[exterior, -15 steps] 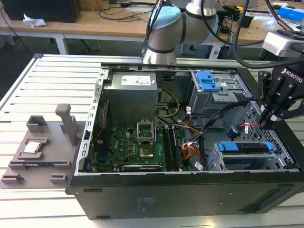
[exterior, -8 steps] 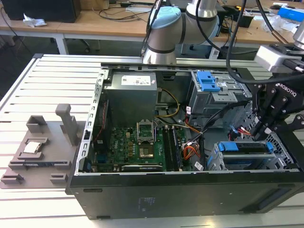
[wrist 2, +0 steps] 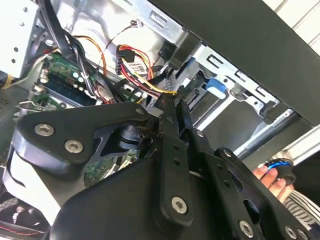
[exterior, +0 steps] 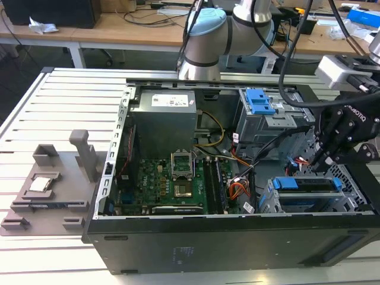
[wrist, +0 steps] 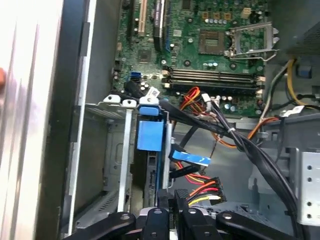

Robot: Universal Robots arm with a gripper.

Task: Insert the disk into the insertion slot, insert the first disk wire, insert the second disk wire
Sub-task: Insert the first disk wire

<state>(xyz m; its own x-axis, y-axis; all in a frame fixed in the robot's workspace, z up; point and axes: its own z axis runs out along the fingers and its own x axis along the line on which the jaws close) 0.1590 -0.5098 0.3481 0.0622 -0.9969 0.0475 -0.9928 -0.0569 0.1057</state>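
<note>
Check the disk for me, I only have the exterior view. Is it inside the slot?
Observer: Yes. In the first wrist view the disk shows end-on, its blue carrier standing between the rails of the insertion slot.
Operator: What's next to the gripper?
Observer: In the first wrist view the gripper hangs right beside the plug end of the red-yellow-black wire bundle. Touching or not, I cannot tell.
Operator: Anyone near?
Observer: In the second wrist view a person's hand shows past the gripper's links, at a small blue-and-black object.
</note>
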